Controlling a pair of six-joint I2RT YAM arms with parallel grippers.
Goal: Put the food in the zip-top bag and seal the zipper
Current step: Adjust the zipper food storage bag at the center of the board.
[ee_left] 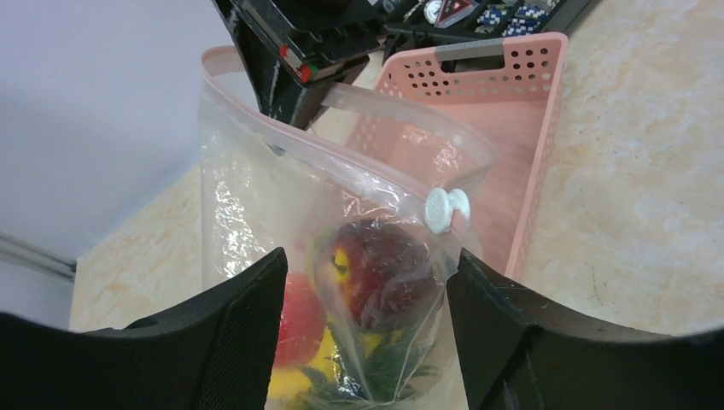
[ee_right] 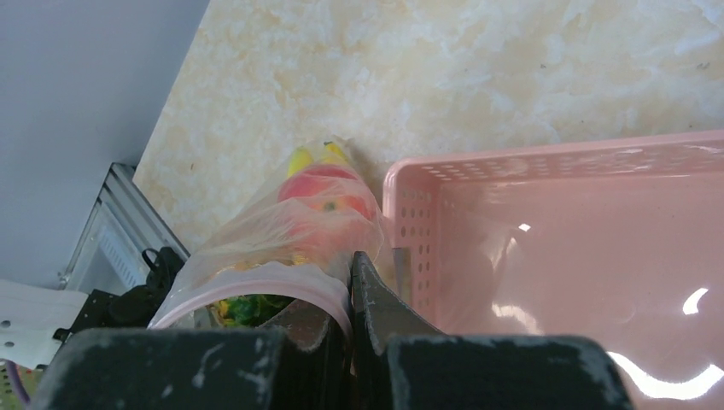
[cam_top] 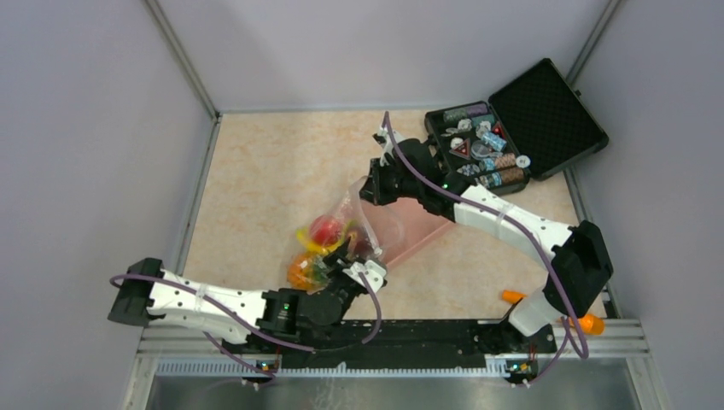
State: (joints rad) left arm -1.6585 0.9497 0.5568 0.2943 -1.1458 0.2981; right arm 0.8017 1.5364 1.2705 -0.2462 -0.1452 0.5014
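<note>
Beside pink perforated plastic basket (ee_left: 521, 94), table centre: clear crinkly zip-top bag (ee_left: 248, 222), upright, mouth gaping. Contents: dark maroon round fruit (ee_left: 380, 273), red round fruit (ee_left: 297, 318), yellow pieces (ee_left: 286, 384) below. Food loaded; sealing step in hand. Right gripper (ee_right: 350, 295) clamped on pale-pink zipper strip (ee_left: 359, 171) at far end. Left gripper (ee_left: 367, 260), jaws apart, straddles bag below white slider tab (ee_left: 446, 208). Next move, likely: pinch tab, draw it along strip toward right gripper, strip taut.
</note>
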